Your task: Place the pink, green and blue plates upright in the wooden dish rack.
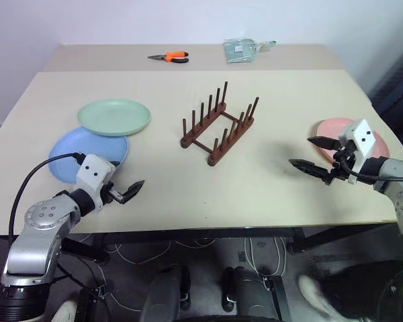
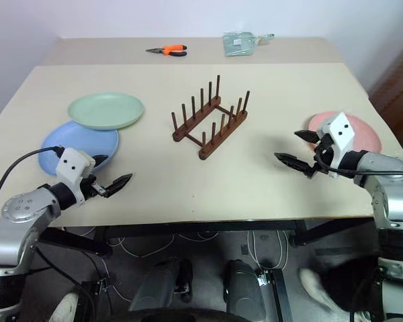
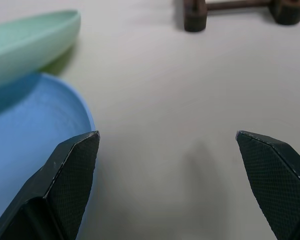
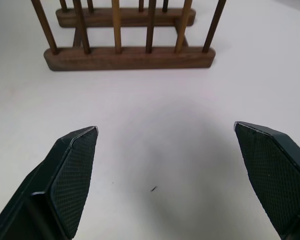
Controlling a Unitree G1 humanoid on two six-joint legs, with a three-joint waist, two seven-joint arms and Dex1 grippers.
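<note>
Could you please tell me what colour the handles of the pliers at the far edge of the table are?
Orange, on the pliers; clearest in the left eye view.

left arm bent at the elbow, forearm reaching forward and inward — left gripper (image 1: 124, 191) low, fingers spread wide, nothing between them. right arm comes in from the side, wrist turned inward — right gripper (image 1: 316, 155) pointing toward the middle, fingers also wide apart and empty. both tilt slightly downward.
</note>
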